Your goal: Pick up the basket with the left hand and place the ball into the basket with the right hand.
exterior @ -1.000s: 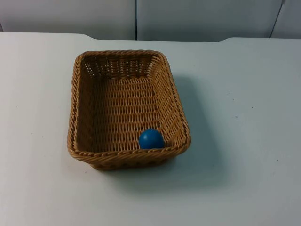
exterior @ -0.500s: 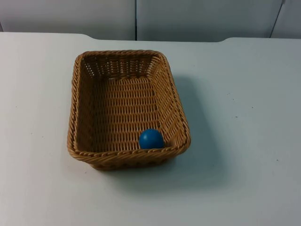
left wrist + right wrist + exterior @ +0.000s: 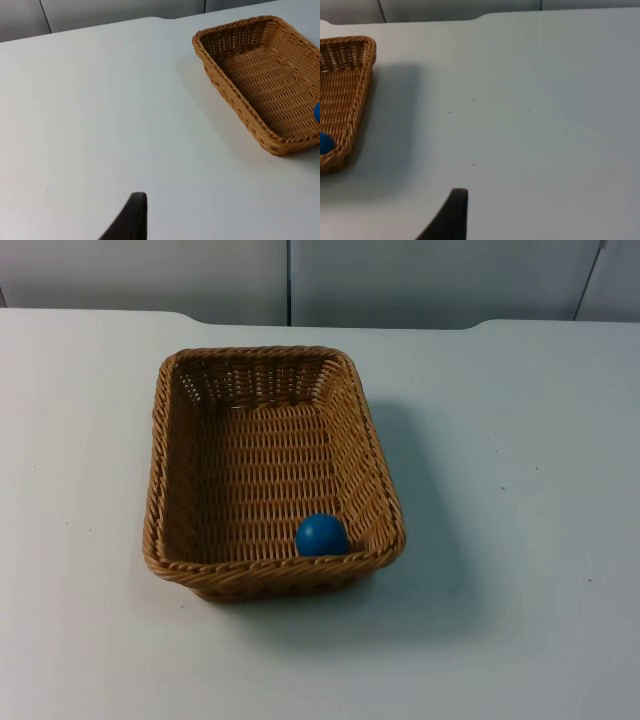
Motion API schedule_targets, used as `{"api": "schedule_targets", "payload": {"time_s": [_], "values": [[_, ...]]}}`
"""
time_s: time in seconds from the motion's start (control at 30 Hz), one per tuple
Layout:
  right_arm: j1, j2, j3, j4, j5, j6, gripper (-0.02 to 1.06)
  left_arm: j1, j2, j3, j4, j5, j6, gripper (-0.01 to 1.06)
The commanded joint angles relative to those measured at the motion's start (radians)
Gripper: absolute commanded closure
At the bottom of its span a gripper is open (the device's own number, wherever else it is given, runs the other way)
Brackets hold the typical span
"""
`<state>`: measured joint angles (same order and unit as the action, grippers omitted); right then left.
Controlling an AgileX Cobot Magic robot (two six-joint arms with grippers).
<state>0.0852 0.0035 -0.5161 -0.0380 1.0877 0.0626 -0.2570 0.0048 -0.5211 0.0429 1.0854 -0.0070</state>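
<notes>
The blue ball (image 3: 321, 535) already sits inside the wicker basket (image 3: 160, 470), at its near right corner, about midway across the top view. Both grippers wait well off it; whether they're open I cannot tell. The 1 risk I'd guess: a tilted lift rolling the ball out.

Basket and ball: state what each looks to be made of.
Basket: woven wicker or rattan-look strands, tan, with a braided rim; the even, slightly glossy weave may be plastic. Ball: smooth, plain blue with a soft highlight, probably rubber or plastic; it lies inside the basket at its near right corner.
</notes>
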Motion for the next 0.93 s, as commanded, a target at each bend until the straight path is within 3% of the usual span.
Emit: {"api": "schedule_targets", "payload": {"time_s": [0.0, 0.47, 0.6, 0.9], "values": [[0.003, -0.003, 0.005, -0.012, -0.007, -0.008, 0.0, -0.006, -0.005, 0.008, 0.0, -0.009, -0.003, 0.0], [0.003, -0.003, 0.003, -0.01, 0.0, 0.016, 0.0, -0.004, -0.005, 0.008, 0.0, -0.009, -0.001, 0.0], [-0.068, -0.003, 0.001, -0.005, -0.015, 0.016, 0.0, 0.106, -0.005, 0.008, 0.0, -0.009, -0.001, 0.0], [-0.111, -0.003, 0.001, -0.008, -0.015, 0.014, 0.0, 0.236, -0.005, 0.008, 0.0, -0.009, -0.001, 0.0]]}}
